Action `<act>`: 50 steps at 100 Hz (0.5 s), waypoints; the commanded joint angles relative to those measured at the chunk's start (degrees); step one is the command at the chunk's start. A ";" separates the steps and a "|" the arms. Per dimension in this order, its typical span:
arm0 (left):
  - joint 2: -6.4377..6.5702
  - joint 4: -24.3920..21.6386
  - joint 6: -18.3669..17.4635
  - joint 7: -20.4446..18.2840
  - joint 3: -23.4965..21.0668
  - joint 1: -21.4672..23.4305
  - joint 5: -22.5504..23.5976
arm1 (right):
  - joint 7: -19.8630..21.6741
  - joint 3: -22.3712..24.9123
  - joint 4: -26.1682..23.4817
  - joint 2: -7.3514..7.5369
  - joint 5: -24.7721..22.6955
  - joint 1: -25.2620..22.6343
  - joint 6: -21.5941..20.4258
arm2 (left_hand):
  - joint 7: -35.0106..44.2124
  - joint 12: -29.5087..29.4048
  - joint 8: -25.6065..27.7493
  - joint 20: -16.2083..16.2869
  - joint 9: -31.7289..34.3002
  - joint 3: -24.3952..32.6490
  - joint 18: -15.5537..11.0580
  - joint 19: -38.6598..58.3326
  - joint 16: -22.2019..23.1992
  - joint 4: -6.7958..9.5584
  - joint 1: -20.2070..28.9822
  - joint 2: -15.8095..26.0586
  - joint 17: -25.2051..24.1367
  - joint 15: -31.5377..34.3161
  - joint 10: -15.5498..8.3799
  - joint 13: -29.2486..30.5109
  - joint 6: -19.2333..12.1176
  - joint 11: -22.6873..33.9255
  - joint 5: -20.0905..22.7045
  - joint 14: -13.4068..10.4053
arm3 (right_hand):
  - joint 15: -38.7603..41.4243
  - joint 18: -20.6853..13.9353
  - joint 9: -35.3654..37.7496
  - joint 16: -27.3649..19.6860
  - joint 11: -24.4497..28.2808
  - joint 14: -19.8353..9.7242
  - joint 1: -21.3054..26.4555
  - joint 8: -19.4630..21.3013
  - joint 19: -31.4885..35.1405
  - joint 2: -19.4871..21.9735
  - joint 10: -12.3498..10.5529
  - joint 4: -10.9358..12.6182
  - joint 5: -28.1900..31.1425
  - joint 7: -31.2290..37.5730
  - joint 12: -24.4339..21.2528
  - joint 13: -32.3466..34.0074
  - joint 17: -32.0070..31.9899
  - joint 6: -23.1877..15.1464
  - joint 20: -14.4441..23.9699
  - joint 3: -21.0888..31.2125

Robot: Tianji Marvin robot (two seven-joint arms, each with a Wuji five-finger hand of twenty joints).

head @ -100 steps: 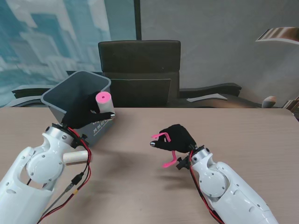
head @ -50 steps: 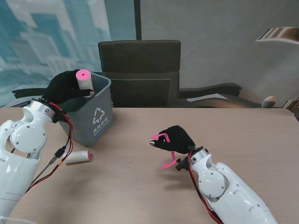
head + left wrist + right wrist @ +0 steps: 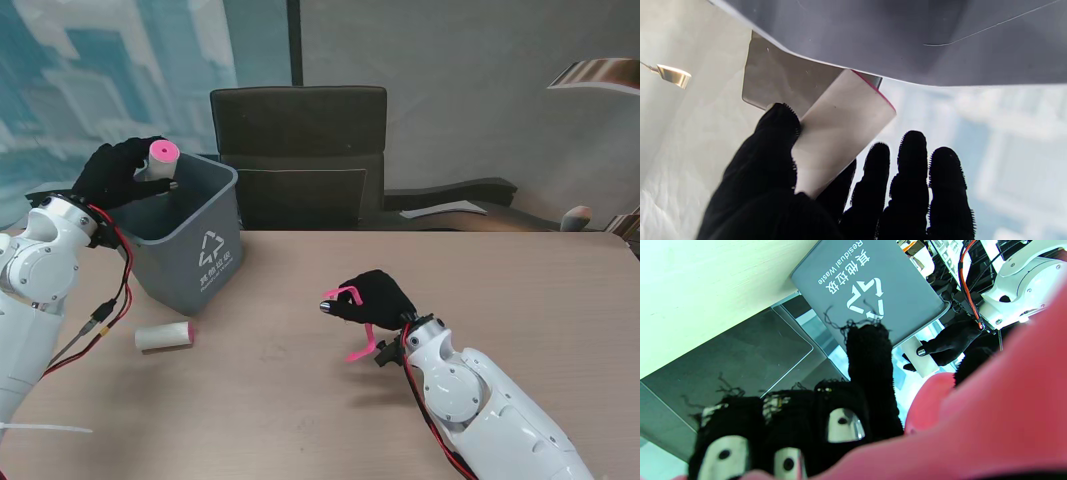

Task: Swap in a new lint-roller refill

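Note:
My left hand (image 3: 115, 172) is opening around a white refill roll with a pink core (image 3: 160, 157), held over the far left rim of the grey bin (image 3: 190, 250). The left wrist view shows the same roll (image 3: 836, 133) between my thumb and fingers (image 3: 910, 173), under the bin's wall (image 3: 907, 36). A second white roll (image 3: 165, 336) lies on the table nearer to me than the bin. My right hand (image 3: 372, 298) is shut on the pink lint-roller handle (image 3: 362, 350) near the table's middle; that handle (image 3: 990, 420) fills much of the right wrist view.
A dark office chair (image 3: 298, 150) stands behind the table's far edge, right of the bin. Red and black cables (image 3: 105, 310) hang from my left wrist down toward the table. The bin's side with the recycling mark (image 3: 867, 300) faces my right hand.
My left hand has carried the pink-cored roll up and to the left, from the front right side of the bin to over its far left rim. The right hand stays put.

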 commanded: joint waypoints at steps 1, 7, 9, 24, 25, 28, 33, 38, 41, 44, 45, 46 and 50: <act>0.56 -1.42 0.02 -2.52 -0.41 0.40 0.34 | 0.72 -0.15 -0.23 -0.13 0.03 -0.12 0.08 | -5.06 -3.28 -1.90 -0.67 -5.62 0.56 -1.38 -3.27 -2.01 0.97 -2.90 3.71 -1.97 -4.04 -0.05 -3.84 1.04 -3.24 -4.97 -1.57 | 8.72 -19.13 3.02 1.21 3.14 -24.64 -1.97 0.42 14.29 1.68 2.41 -2.19 3.32 -0.53 0.43 -0.54 4.70 2.74 0.52 0.59; 0.68 -2.24 0.60 -3.49 -0.49 0.79 0.50 | 0.69 -0.20 -0.15 -0.15 0.07 -0.07 0.10 | -8.73 -4.56 -3.15 -0.67 -9.46 0.30 -1.62 -6.07 -3.14 0.72 -4.85 2.65 -2.83 -6.85 0.27 -5.94 1.95 -5.55 -8.34 -1.50 | 8.73 -19.13 3.02 1.21 3.14 -24.59 -1.99 0.41 14.29 1.75 2.41 -2.18 3.32 -0.54 0.44 -0.54 4.70 2.78 0.53 0.62; 0.71 -2.42 0.74 -3.55 -0.53 0.89 0.71 | 0.69 -0.21 -0.12 -0.16 0.09 -0.05 0.11 | -9.39 -4.80 -3.32 -0.59 -10.36 0.30 -1.66 -6.52 -3.31 0.65 -5.30 2.43 -2.97 -7.29 0.51 -6.36 2.30 -6.02 -9.10 -1.51 | 8.73 -19.13 3.02 1.21 3.14 -24.58 -1.97 0.41 14.29 1.75 2.42 -2.17 3.32 -0.54 0.44 -0.54 4.70 2.77 0.53 0.63; 0.77 -2.86 0.77 -3.23 -0.96 1.22 1.73 | 0.76 -0.23 0.00 -0.14 0.12 0.00 0.12 | -12.17 -5.83 -3.96 -0.30 -13.78 1.13 -1.80 -8.21 -3.77 0.41 -7.38 0.72 -3.35 -8.51 1.20 -7.30 2.97 -7.85 -12.26 -1.41 | 8.74 -19.08 3.02 1.21 3.13 -24.57 -2.00 0.41 14.29 1.74 2.42 -2.17 3.37 -0.52 0.46 -0.54 4.69 2.80 0.55 0.65; 0.77 -2.89 0.75 -3.20 -1.00 1.24 1.76 | 0.76 -0.22 0.00 -0.14 0.11 0.00 0.13 | -12.25 -5.85 -3.98 -0.29 -13.82 1.15 -1.80 -8.22 -3.78 0.40 -7.44 0.66 -3.35 -8.54 1.18 -7.34 2.96 -7.88 -12.40 -1.41 | 8.74 -19.08 3.02 1.22 3.13 -24.57 -1.98 0.41 14.29 1.73 2.42 -2.17 3.37 -0.52 0.46 -0.54 4.69 2.80 0.55 0.66; 0.78 -2.99 0.64 -3.16 -1.15 1.32 1.82 | 0.75 -0.21 0.03 -0.15 0.11 0.00 0.15 | -12.52 -5.96 -4.03 -0.26 -14.21 1.26 -1.83 -8.31 -3.81 0.36 -7.68 0.53 -3.40 -8.61 1.18 -7.43 2.74 -8.08 -12.89 -1.41 | 8.74 -19.08 3.02 1.21 3.13 -24.56 -2.01 0.41 14.29 1.76 2.42 -2.17 3.37 -0.52 0.46 -0.54 4.69 2.79 0.55 0.65; 0.79 -3.32 0.34 -3.07 -1.48 1.57 1.97 | 0.72 -0.20 0.07 -0.15 0.10 0.03 0.19 | -12.75 -6.10 -4.03 -0.25 -14.48 1.48 -1.89 -8.54 -3.86 0.30 -7.98 0.32 -3.49 -8.73 1.14 -7.53 2.36 -8.26 -13.28 -1.42 | 8.74 -19.07 3.02 1.21 3.13 -24.54 -1.98 0.41 14.29 1.69 2.42 -2.17 3.37 -0.52 0.47 -0.54 4.69 2.80 0.55 0.64; 0.77 -3.98 -0.06 -2.92 -1.90 2.06 1.98 | 0.70 -0.20 0.10 -0.15 0.07 0.05 0.22 | -12.65 -6.14 -3.90 -0.22 -14.17 1.92 -1.91 -8.75 -3.86 0.27 -8.08 0.14 -3.46 -8.73 0.97 -7.41 2.05 -8.16 -12.98 -1.33 | 8.75 -19.07 3.02 1.22 3.12 -24.50 -1.94 0.41 14.29 1.69 2.42 -2.17 3.36 -0.52 0.47 -0.55 4.69 2.84 0.56 0.67; 0.71 -4.51 -0.36 -2.69 -2.20 2.48 1.85 | 0.68 -0.20 0.13 -0.15 0.05 0.06 0.22 | -12.42 -6.08 -3.76 -0.17 -13.62 2.21 -1.90 -8.77 -3.83 0.27 -7.99 0.05 -3.37 -8.66 0.64 -7.22 1.80 -7.91 -12.46 -1.39 | 8.75 -19.06 3.02 1.21 3.12 -24.48 -1.95 0.41 14.29 1.78 2.42 -2.16 3.36 -0.52 0.47 -0.55 4.69 2.85 0.56 0.68; 0.61 -5.27 -0.75 -2.35 -2.59 3.07 1.60 | 0.67 -0.19 0.15 -0.15 0.01 0.06 0.23 | -11.54 -5.86 -3.40 -0.02 -12.17 2.67 -1.73 -8.60 -3.70 0.32 -7.54 -0.30 -3.02 -8.35 0.39 -6.67 1.13 -7.25 -10.49 -1.42 | 8.74 -19.06 3.02 1.21 3.12 -24.48 -1.97 0.41 14.29 1.74 2.42 -2.17 3.36 -0.52 0.47 -0.54 4.69 2.85 0.56 0.66; 0.58 -5.57 -0.89 -2.24 -2.73 3.29 1.50 | 0.66 -0.19 0.15 -0.15 -0.01 0.06 0.23 | -11.15 -5.77 -3.23 0.07 -11.63 2.90 -1.66 -8.50 -3.64 0.35 -7.32 -0.43 -2.88 -8.22 0.28 -6.46 0.83 -7.02 -9.67 -1.40 | 8.74 -19.06 3.02 1.21 3.12 -24.48 -1.96 0.41 14.29 1.75 2.42 -2.17 3.36 -0.52 0.48 -0.54 4.69 2.85 0.56 0.66; 0.55 -5.93 -1.06 -2.16 -2.90 3.56 1.38 | 0.66 -0.18 0.16 -0.14 -0.02 0.06 0.23 | -10.54 -5.51 -2.50 0.64 -11.07 4.51 -1.61 -8.55 -3.43 0.17 -7.75 -0.90 -2.75 -8.07 0.22 -6.30 0.53 -6.87 -8.86 -1.42 | 8.74 -19.06 3.02 1.21 3.12 -24.48 -1.99 0.41 14.29 1.75 2.42 -2.17 3.36 -0.52 0.48 -0.54 4.69 2.85 0.56 0.64; 0.44 -7.61 -1.75 -1.98 -3.64 4.82 0.80 | 0.65 -0.13 0.18 -0.13 -0.11 0.05 0.24 | -8.39 -4.90 -1.26 1.41 -7.62 6.70 -1.26 -8.07 -3.04 0.19 -6.86 -1.95 -1.84 -7.35 -0.01 -4.95 -0.76 -5.57 -4.39 -1.42 | 8.74 -19.06 3.02 1.21 3.12 -24.49 -1.99 0.40 14.29 1.77 2.42 -2.17 3.34 -0.54 0.48 -0.54 4.69 2.82 0.56 0.65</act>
